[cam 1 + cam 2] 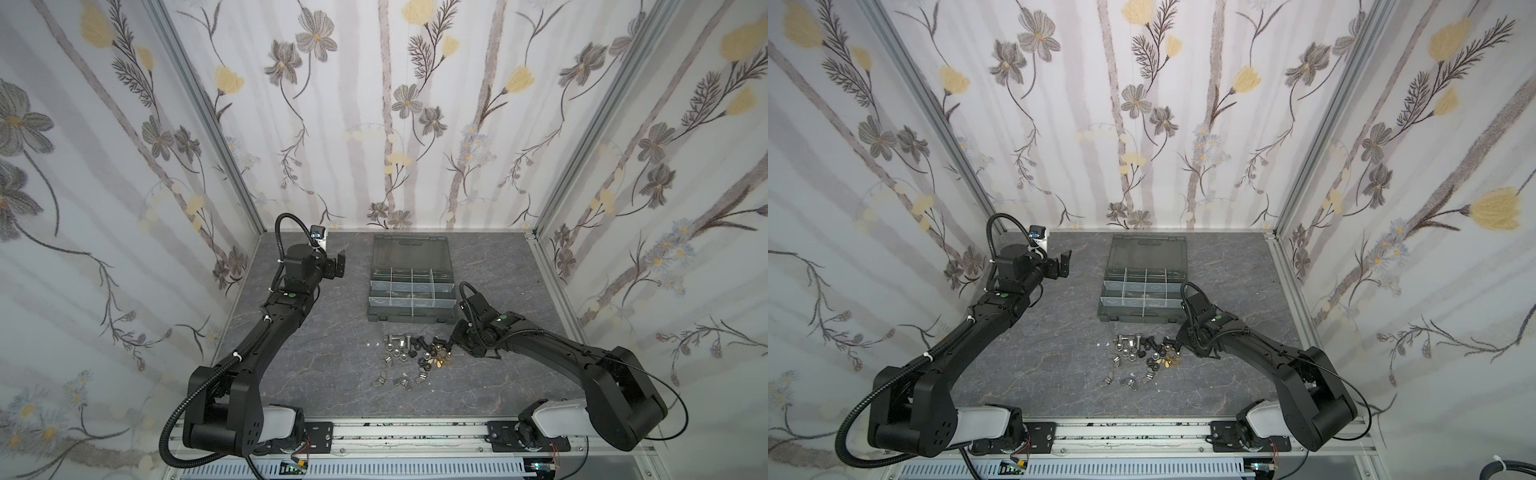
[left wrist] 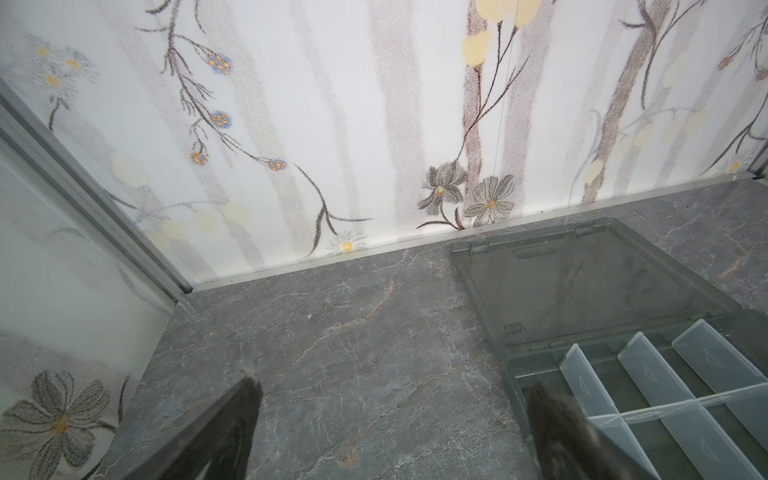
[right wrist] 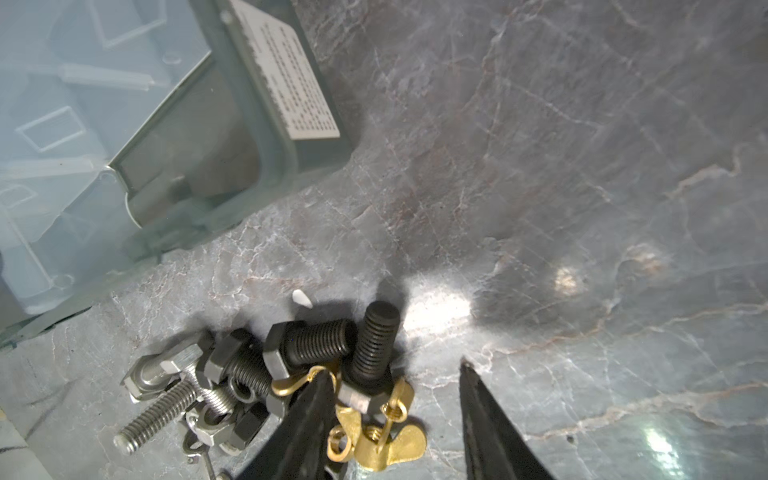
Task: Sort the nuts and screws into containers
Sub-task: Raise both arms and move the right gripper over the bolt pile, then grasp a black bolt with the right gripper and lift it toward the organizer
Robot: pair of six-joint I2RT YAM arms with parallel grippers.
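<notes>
Right wrist view brings us closest: the right pincer (image 3: 395, 370) is released, its two fingers apart and low over the table (image 3: 582, 166), and it grasps nothing. One finger (image 3: 307, 424) touches a brass wing nut (image 3: 291, 384). The other finger (image 3: 486, 415) is over bare table, apart from all parts. Between them we see the hex head of a black screw (image 3: 374, 340), with its thread pointing away from the pincer. A second black screw (image 3: 320, 340) lies across just beside it, more brass wing nuts (image 3: 390, 444) lie near the fingers, and silver screws (image 3: 162, 411) lie further out. Beyond these a corner of the organizer case (image 3: 320, 153) shows. In both top views the heap (image 1: 415, 353) lies on the table in front of the case, whose compartments (image 1: 390, 286) are uncovered, with the lid (image 1: 409, 253) folded back flat. Some silver wing nuts (image 1: 402, 381) lie a little apart from the heap. The left pincer (image 1: 341, 262) hangs raised, left of the case; its fingers (image 2: 245, 415) are wide apart, with nothing between.
</notes>
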